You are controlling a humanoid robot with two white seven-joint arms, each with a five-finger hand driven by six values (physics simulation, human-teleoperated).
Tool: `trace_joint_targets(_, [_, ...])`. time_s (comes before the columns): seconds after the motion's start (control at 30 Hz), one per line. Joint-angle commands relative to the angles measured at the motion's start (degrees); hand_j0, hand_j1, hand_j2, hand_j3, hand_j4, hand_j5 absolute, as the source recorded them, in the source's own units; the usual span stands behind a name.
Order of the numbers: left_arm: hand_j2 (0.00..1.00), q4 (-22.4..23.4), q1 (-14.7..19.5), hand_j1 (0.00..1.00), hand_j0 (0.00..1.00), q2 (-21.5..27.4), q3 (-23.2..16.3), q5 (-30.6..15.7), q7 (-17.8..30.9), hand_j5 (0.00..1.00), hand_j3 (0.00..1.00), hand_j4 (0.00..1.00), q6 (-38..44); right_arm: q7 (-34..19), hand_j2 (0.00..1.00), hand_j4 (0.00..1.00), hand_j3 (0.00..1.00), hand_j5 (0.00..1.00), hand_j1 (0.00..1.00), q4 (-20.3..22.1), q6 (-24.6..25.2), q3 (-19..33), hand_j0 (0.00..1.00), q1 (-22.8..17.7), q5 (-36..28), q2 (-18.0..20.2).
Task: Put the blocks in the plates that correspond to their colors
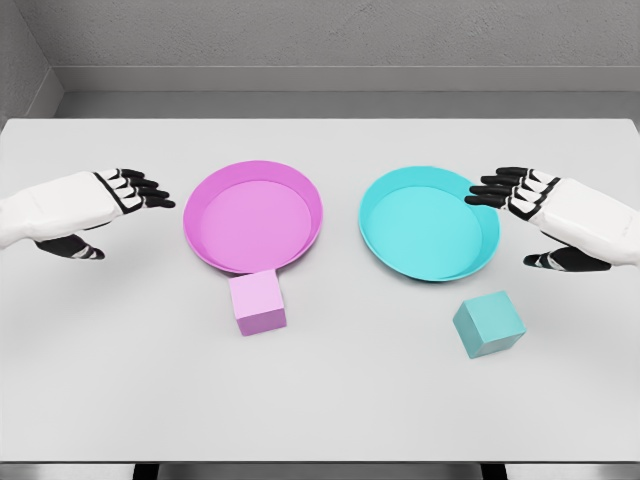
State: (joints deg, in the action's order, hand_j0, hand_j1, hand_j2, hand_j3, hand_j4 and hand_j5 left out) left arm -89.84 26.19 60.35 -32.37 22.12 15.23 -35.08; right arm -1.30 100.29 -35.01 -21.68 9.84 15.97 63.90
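Note:
A pink plate (205,245) lies left of centre on the white table, and a cyan plate (482,250) lies right of centre; both hold nothing. A pink block (257,302) rests on the table touching the pink plate's near rim. A cyan block (489,323) sits on the table just in front of the cyan plate, apart from it. My left hand (120,215) hovers left of the pink plate, fingers spread, holding nothing. My right hand (520,222) hangs at the cyan plate's right rim, fingers extended over it, also holding nothing.
The white table (120,380) runs to a front edge near the bottom of the view and to a back edge with a strip of grey floor between it and a grey wall.

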Motion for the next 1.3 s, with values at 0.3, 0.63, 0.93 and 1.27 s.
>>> trace_joint_targets(0.3, [1.00, -7.81, -2.37, 1.00, 1.00, -0.41, 0.03, 3.72, -0.03, 1.00, 1.00, 1.00, 0.08, -11.08, 1.00, 1.00, 1.00, 1.00, 1.00, 0.17, 0.01, -0.65, 1.00, -0.09, -0.32, -0.45])
trace_joint_targets(0.63, [1.00, -11.50, -1.41, 1.00, 1.00, -4.81, -2.78, 8.82, -0.03, 1.00, 1.00, 1.00, 0.08, -23.66, 1.00, 1.00, 1.00, 1.00, 1.00, 0.17, 0.01, -3.19, 1.00, 1.49, 0.65, -1.94])
trace_joint_targets(0.93, [1.00, -11.59, 7.38, 1.00, 1.00, -10.52, -16.49, 10.75, -0.11, 1.00, 1.00, 1.00, 0.08, -27.18, 1.00, 1.00, 1.00, 1.00, 1.00, 0.17, 0.01, -3.19, 1.00, 2.81, 0.65, -1.94])
trace_joint_targets(1.27, [1.00, -11.59, 7.73, 1.00, 1.00, -11.31, -18.16, 12.51, -0.03, 1.00, 1.00, 1.00, 0.08, -33.70, 1.00, 1.00, 1.00, 1.00, 1.00, -1.24, 0.01, -7.85, 1.00, 6.77, 0.65, -2.12])
